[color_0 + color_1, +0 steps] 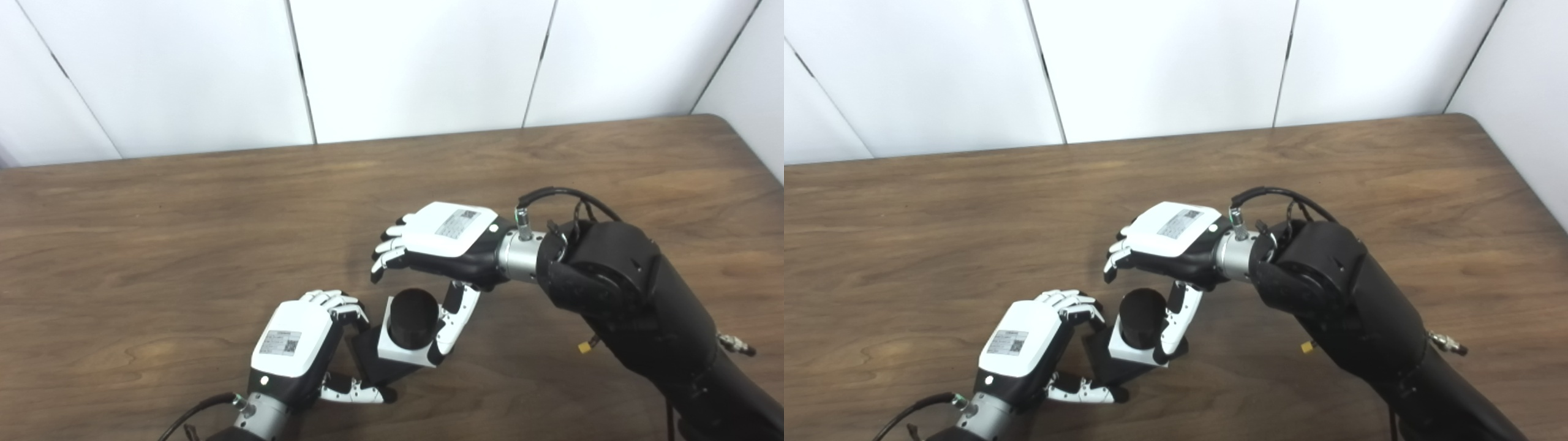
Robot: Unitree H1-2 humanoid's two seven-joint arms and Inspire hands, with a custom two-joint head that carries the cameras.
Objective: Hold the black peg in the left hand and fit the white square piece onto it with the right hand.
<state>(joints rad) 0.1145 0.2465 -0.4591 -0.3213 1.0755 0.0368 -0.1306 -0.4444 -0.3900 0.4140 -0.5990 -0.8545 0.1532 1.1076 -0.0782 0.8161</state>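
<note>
The black peg [411, 315] is a round cylinder on a black square base [372, 361], at the near middle of the table. My left hand [297, 346] is shut on the base, fingers behind it and thumb in front. The white square piece [397, 352] sits around the peg, above the base, with the peg's top sticking up through it. My right hand [447, 236] hovers over the peg with its fingers spread and curled, apart from the peg. Its thumb [453, 324] lies along the white piece's right side. The same shows in the right eye view [1142, 318].
The brown wooden table [184, 233] reaches back to a white panelled wall [416, 61]. Its right edge [756, 147] is rounded at the far corner. My right forearm [631, 306] lies across the near right of the table.
</note>
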